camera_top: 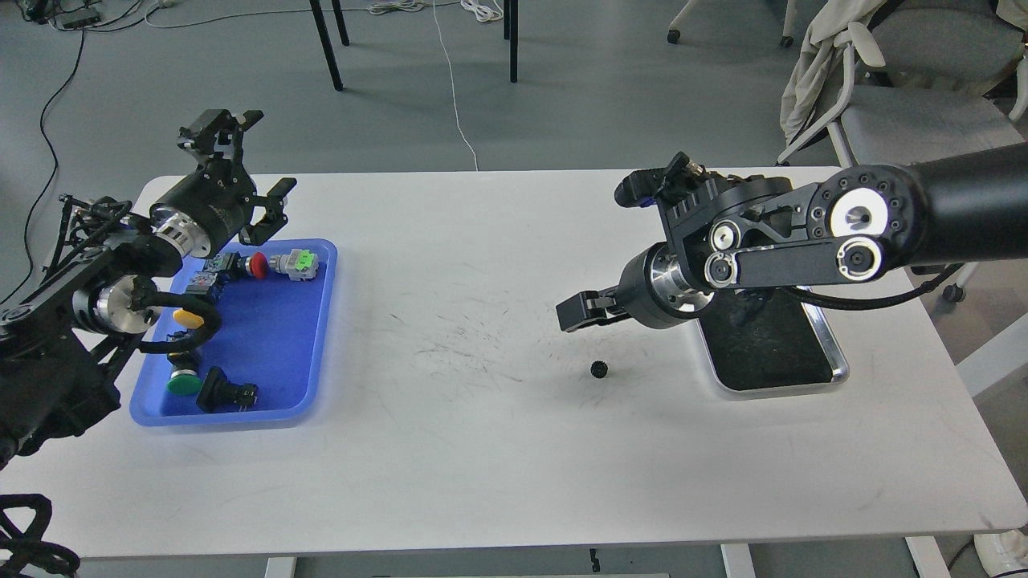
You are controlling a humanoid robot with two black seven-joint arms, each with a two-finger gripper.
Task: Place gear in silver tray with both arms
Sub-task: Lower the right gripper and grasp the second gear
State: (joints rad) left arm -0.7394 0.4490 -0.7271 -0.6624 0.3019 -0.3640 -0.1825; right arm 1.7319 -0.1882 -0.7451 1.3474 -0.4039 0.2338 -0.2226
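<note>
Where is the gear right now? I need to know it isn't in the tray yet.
In the head view the gear lies on the white table, right of centre, just below the right gripper and left of the silver tray, outside it.

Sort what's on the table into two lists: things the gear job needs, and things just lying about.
Needed for the job:
- small black gear, lying on the white table
- silver tray
- right gripper, above the gear
- left gripper, raised over the blue tray's far end

Just lying about:
- blue tray
- red push button
- yellow button
- green button
</note>
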